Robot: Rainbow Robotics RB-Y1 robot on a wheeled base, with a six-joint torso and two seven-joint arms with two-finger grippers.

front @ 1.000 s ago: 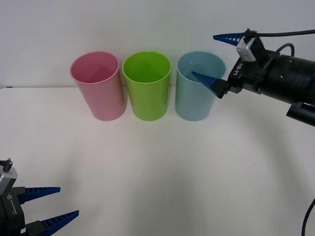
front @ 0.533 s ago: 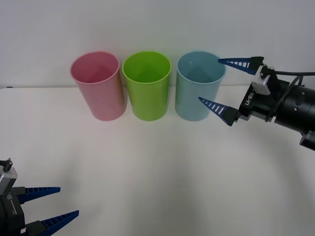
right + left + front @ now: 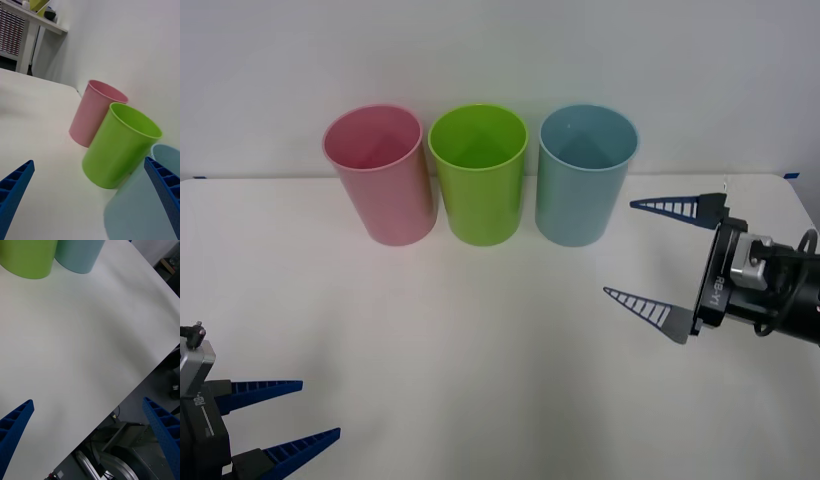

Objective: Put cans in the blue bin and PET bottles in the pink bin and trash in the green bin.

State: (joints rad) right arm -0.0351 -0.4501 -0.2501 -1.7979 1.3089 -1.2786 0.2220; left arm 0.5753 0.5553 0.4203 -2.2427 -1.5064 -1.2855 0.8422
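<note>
Front view: right gripper sits over the white table, off to the right of the blue bin and clear of it, fingers spread wide, nothing between them. Pink bin, green bin and blue bin stand upright in a row at the table's far edge. Left gripper rests at the near left corner, fingers parted, empty.

Right wrist view: blue fingers set wide; green bin between pink bin and blue bin.

Left wrist view: fingers wide over bare table.
</note>
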